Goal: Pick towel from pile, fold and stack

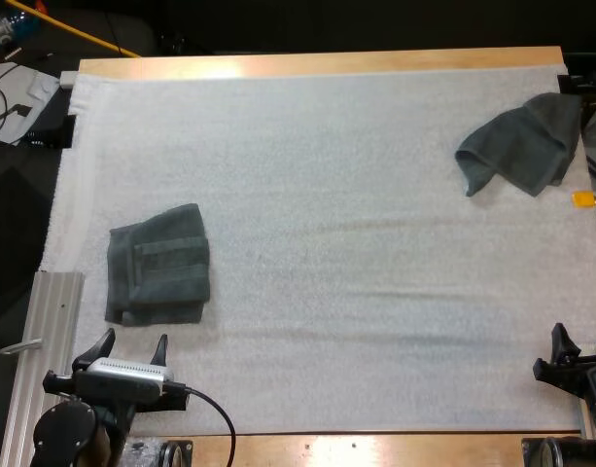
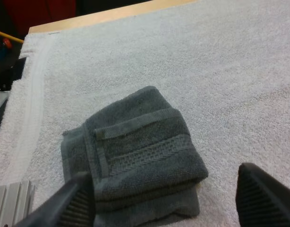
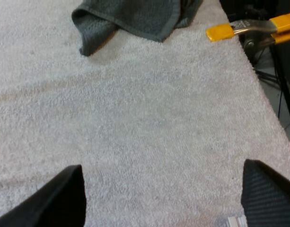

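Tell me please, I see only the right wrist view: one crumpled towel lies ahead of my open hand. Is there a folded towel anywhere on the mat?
Observer: Yes. A folded towel lies on the left side of the mat, well apart from the crumpled towel.
Operator: Is the left hand holding it?
Observer: No. The left hand is open. It is just on the near side of the folded towel, with its fingers clear of it.
Operator: Where on the mat does the crumpled towel end?
Observer: It sits at the mat's far right corner and reaches the right edge.
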`<state>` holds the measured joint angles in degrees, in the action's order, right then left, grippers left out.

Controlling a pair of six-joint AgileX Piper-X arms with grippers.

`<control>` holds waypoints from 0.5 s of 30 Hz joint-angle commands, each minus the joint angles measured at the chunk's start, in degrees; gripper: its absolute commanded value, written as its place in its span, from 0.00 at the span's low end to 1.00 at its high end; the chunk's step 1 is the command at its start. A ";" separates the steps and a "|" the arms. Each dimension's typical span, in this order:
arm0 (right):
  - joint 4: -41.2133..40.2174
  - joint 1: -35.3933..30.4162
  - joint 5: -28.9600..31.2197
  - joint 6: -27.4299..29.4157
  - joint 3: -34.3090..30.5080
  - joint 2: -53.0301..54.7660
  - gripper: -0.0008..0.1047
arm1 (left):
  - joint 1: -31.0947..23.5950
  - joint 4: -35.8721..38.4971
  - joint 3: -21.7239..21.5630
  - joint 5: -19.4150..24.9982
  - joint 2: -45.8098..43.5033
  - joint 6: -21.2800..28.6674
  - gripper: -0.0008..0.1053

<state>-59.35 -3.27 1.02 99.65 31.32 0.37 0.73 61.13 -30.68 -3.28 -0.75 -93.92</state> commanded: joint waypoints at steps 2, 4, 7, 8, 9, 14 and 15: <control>0.27 -0.07 -0.01 -0.20 0.15 2.05 0.64 | 0.15 -1.13 -0.06 -0.18 -7.60 -0.19 0.58; 0.33 -0.12 -0.04 -0.25 0.17 2.00 0.64 | 0.18 -1.14 -0.05 -0.16 -7.61 -0.17 0.58; 0.33 -0.09 -0.07 -0.27 0.20 2.02 0.64 | 0.20 -1.13 -0.04 -0.14 -7.54 -0.17 0.58; 0.35 -0.09 -0.11 -0.27 0.22 1.98 0.64 | 0.21 -1.13 -0.04 -0.16 -7.55 -0.16 0.58; 0.36 -0.09 -0.09 -0.33 0.22 1.98 0.64 | 0.22 -1.12 -0.01 -0.16 -7.56 -0.14 0.58; 0.32 -0.06 -0.04 -0.27 0.22 1.94 0.64 | 0.24 -1.17 -0.01 -0.19 -7.50 -0.17 0.58; 0.41 -0.11 0.16 -0.19 0.08 2.23 0.64 | 0.14 -0.93 -0.10 -0.06 -7.63 -0.27 0.58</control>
<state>-59.35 -3.27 1.02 99.27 31.32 0.37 0.73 61.13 -30.68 -3.28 -0.75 -93.92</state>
